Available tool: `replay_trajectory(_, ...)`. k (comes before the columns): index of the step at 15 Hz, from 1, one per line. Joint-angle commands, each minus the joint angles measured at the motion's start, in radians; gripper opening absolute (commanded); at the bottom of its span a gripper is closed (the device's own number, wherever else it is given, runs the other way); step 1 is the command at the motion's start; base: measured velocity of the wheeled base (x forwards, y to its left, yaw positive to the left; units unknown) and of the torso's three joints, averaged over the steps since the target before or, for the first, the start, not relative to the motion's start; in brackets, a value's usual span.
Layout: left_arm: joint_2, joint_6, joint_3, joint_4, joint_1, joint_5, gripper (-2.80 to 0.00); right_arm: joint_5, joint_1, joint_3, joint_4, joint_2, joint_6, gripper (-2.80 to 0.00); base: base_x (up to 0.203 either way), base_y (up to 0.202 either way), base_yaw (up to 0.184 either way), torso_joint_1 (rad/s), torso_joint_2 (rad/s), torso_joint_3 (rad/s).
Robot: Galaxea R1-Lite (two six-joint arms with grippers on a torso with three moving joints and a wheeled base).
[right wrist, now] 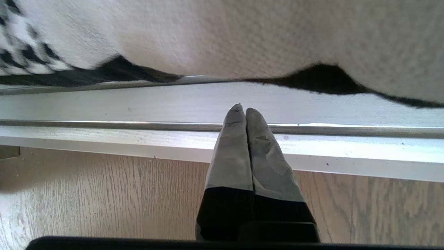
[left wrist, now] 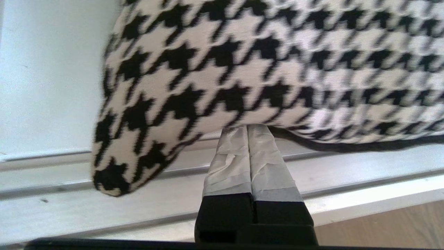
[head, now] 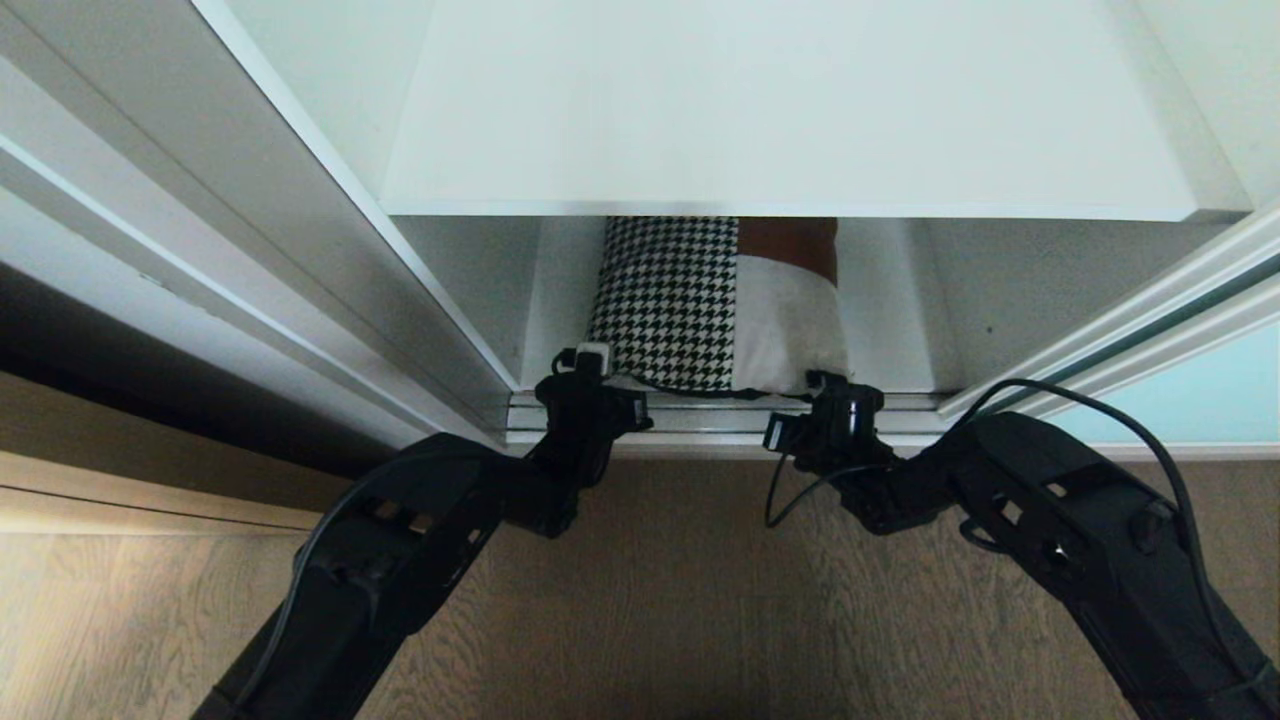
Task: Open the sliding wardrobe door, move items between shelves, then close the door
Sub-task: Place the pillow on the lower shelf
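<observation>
Cushion (head: 715, 305) on the bottom shelf (head: 900, 310), both closed grippers at its front edge.
Head view: it lies under the upper white shelf (head: 790, 110), left gripper (head: 590, 368) and right gripper (head: 818, 385) at its corners, sliding door (head: 1190, 385) at right. Left wrist view: the left gripper (left wrist: 247, 126), empty, touches the houndstooth underside (left wrist: 242, 62). Right wrist view: the right gripper (right wrist: 241, 109), empty, sits over the door track (right wrist: 138, 104), near the cream patch (right wrist: 260, 34).

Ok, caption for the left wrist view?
Shut left gripper tucked under the houndstooth cushion at the wardrobe's bottom track.
</observation>
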State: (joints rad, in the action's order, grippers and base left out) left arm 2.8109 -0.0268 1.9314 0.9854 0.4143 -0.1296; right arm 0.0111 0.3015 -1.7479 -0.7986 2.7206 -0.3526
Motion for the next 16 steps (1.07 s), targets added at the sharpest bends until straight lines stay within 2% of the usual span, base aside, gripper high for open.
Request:
replay_trajectory(1,-0.004,-0.001,-0.011,0.009,0.011,-0.005,-2.80,0.000,0.001,0.014,-0.010,-0.010,-0.003,-2.80,0.000,0.000,0.000,0.000,0.00,0.000)
replay_trajectory(8,-0.060,-0.004,-0.122,0.062,0.024,-0.004,-2.80,0.000,0.001,0.050,-0.013,-0.015,-0.005,-2.80,0.000,0.000,0.000,0.000,0.00,0.000)
replay_trajectory(13,-0.094,-0.031,-0.193,0.053,0.068,0.010,-2.80,0.001,0.001,0.097,-0.025,-0.040,-0.003,-2.80,0.000,0.000,0.000,0.000,0.00,0.000)
replay_trajectory(16,-0.076,-0.045,-0.155,-0.013,0.083,0.030,-2.80,0.000,-0.001,0.103,-0.026,-0.044,-0.003,-2.80,0.000,0.000,0.000,0.000,0.00,0.000)
